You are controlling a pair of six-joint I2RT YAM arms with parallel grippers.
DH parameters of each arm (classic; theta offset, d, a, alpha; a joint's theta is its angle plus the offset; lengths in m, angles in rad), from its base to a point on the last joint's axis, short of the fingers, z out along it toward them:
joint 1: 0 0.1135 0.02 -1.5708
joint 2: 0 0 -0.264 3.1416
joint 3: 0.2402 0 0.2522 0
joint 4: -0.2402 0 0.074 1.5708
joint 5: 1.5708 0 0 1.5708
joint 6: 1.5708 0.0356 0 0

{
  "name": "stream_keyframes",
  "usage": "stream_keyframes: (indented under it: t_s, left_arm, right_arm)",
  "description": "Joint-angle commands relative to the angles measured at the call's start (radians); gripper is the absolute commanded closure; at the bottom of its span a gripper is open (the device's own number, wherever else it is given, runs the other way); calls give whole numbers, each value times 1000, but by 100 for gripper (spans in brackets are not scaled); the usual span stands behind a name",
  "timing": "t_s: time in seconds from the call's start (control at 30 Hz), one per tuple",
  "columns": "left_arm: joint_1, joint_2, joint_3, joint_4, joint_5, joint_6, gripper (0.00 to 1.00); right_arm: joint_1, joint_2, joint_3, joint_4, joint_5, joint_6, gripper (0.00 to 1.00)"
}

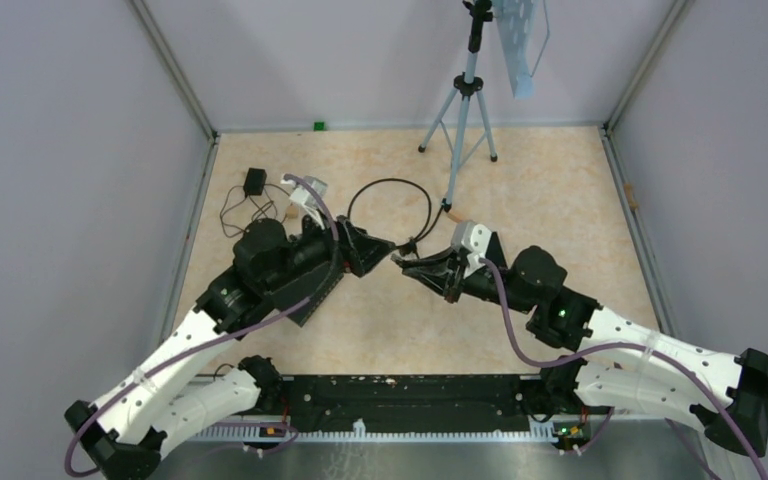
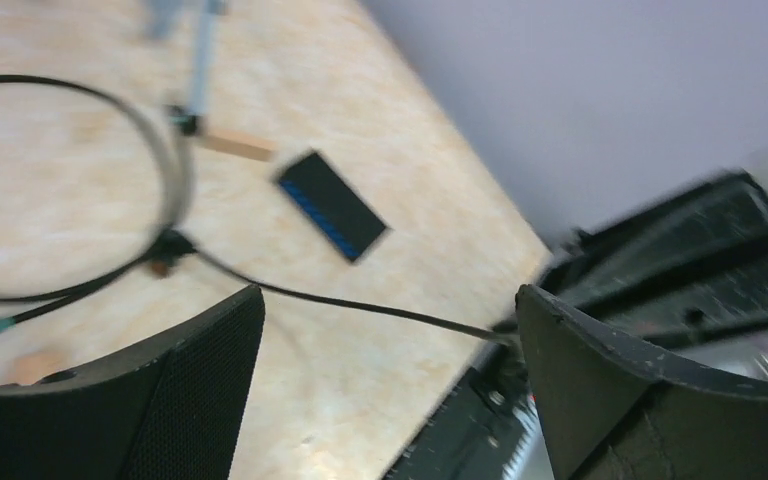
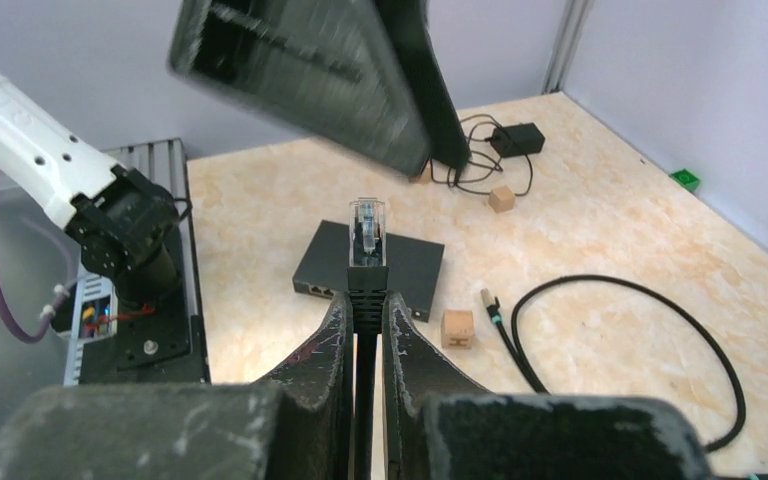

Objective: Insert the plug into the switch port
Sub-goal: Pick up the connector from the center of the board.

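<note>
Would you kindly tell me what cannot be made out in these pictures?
- Switch ports: too small in the right wrist view, out of frame in the left wrist view, mostly covered by the left arm in the top view.
- Plug: clear in the right wrist view only; in the top view too small, lost against the right gripper.
- Left gripper: blurred and cut by the top edge in the right wrist view.

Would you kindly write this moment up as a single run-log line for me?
right gripper: shut on plug | left gripper: open, empty | switch: flat on table, plug not yet inserted
</note>
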State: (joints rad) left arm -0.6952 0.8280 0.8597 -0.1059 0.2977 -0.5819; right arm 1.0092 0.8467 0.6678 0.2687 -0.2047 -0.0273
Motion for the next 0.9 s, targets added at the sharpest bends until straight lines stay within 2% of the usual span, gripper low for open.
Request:
stream_keyframes:
  t_s: [0.0, 0.13, 0.2, 0.3, 0.47, 0.67, 0.87]
  left_arm:
    - [48, -86, 65, -237, -437, 46, 1]
    - [140, -25, 89, -471, -592, -41, 1]
    - [243, 21, 59, -552, -598, -85, 1]
    - [407, 92, -23, -584, -535, -84, 1]
    - [530, 190, -128, -534, -509, -72, 1]
    - [584, 276, -186, -414, -470, -42, 1]
    - [618, 297, -321, -233, -331, -14, 3]
  right_arm:
    - [-9, -3, 1, -32, 24, -58, 100]
    - [-9, 50, 15, -91, 0, -118, 100]
    - [-7, 93, 40, -153, -37, -152, 100]
    - [17, 150, 63, -221, -50, -178, 100]
    - [69, 186, 35, -207, -36, -180, 100]
    - [96, 214, 4, -167, -30, -151, 100]
    - [98, 227, -8, -140, -48, -139, 100]
